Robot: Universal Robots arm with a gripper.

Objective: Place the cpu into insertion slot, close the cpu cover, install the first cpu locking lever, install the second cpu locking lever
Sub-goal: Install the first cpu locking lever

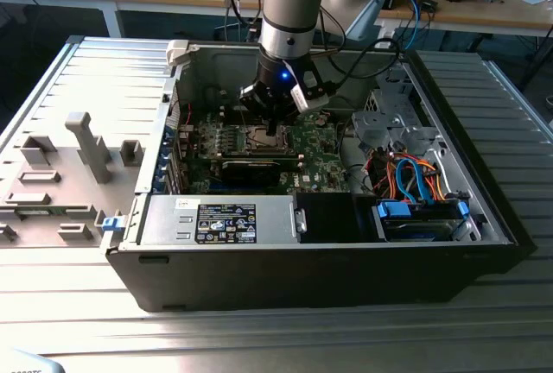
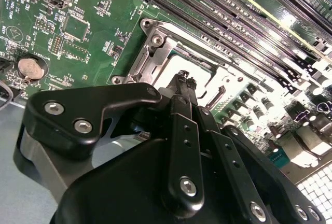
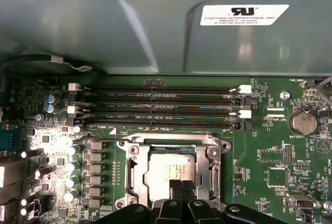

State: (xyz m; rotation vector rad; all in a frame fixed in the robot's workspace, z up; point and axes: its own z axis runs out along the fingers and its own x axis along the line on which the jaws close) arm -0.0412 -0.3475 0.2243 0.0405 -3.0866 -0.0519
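Plainly, the cpu (image 3: 168,172) sits flat and seated in the motherboard (image 3: 270,146). The cpu cover (image 3: 174,142) looks lowered around it, its frame bordering the pale top. We see the gripper (image 3: 181,186) right over the chip's near edge, its fingers (image 3: 175,185) pinched together with nothing visible between them. In the exterior view it hangs just above the middle of the frame, inside the computer case (image 1: 302,269). We judge the risk to be a sideways slip. Tips this close could scrape the chip or nudge the cover askew.
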